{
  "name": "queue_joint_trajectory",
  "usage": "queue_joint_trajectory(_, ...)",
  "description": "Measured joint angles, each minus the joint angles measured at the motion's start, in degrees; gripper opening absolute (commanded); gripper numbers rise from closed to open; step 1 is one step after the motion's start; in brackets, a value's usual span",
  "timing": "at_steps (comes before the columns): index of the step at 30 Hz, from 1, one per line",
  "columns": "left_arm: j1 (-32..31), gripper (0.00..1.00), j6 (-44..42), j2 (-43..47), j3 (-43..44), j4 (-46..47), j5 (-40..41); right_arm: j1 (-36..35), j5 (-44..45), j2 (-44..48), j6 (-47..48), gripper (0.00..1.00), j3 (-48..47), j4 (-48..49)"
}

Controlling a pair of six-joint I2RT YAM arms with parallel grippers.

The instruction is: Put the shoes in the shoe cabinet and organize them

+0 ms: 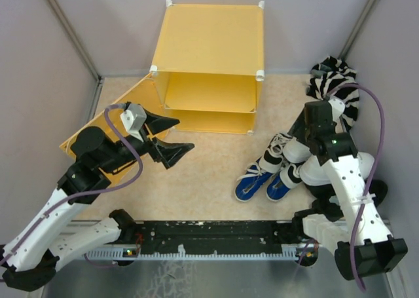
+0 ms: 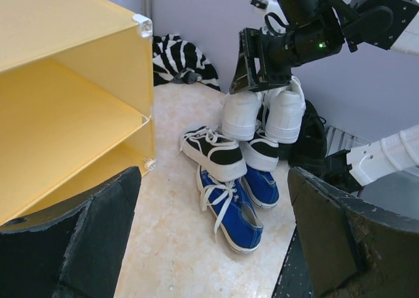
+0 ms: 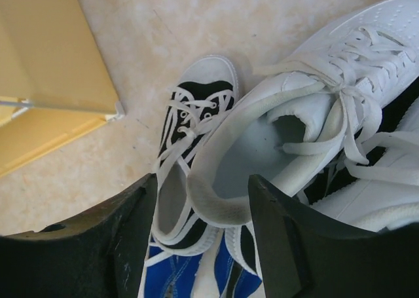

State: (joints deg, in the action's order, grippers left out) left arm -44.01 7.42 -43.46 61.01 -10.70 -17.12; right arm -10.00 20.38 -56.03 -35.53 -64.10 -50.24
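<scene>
Right wrist view: the right tool [image 3: 201,180] stands over the heel of a white shoe [image 3: 294,95], one finger on either side of the padded collar.

Risk one, by my judgement: a pinch on that soft collar alone gives a poor hold. Once lifted, the shoe would likely hang toe-down, swing and slip out.

Risk two: its loose laces trail toward the second white shoe [image 3: 373,200] just beside the tool, so a lift could drag that one along.

Risk three: the shoe rests on a pile. A black-and-white shoe [image 3: 196,108] lies directly under the tool, with the blue shoes [image 2: 229,206] below that. Pulling the top one may tip or scatter the rest across the surface [image 1: 209,173].

Risk four: the cabinet [image 1: 209,42] sits well apart from this tool, off to its left. The left tool [image 1: 180,135] hangs in front of the open shelves, so the carry path could be obstructed.

Tool state: the right tool is partly open, jaws bracketing the heel. A strip of gap shows between one finger and the collar, so no firm grip is evident. Contact on the other finger cannot be confirmed. The left tool is spread fully wide, holding nothing and touching nothing. All shoes seen lie outside the cabinet, and none is seen on its shelves.
</scene>
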Motion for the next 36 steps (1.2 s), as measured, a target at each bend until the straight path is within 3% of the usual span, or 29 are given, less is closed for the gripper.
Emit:
queue_joint_trajectory(17,0.0,0.99,0.2,-0.7,-2.4,0.4,1.2,-0.1,-2.5,-4.3,7.5,0.56,4.2,1.5)
queue_joint_trajectory(20,0.0,0.99,0.2,-0.6,-2.4,0.4,1.3,-0.3,-4.1,-2.8,7.3,0.41,6.2,2.1)
queue_joint_trajectory(25,0.0,0.99,0.3,-0.1,-2.4,0.4,1.6,-0.5,-7.2,-0.3,7.1,0.00,7.8,2.5)
queue_joint_trajectory(31,0.0,0.99,0.6,1.4,-2.4,0.4,3.0,-0.7,-8.4,0.3,7.6,0.00,6.4,-0.2)
queue_joint_trajectory(36,0.0,0.99,0.8,1.7,-2.4,0.4,4.0,-2.1,-9.7,0.3,9.1,0.00,-1.7,-6.8)
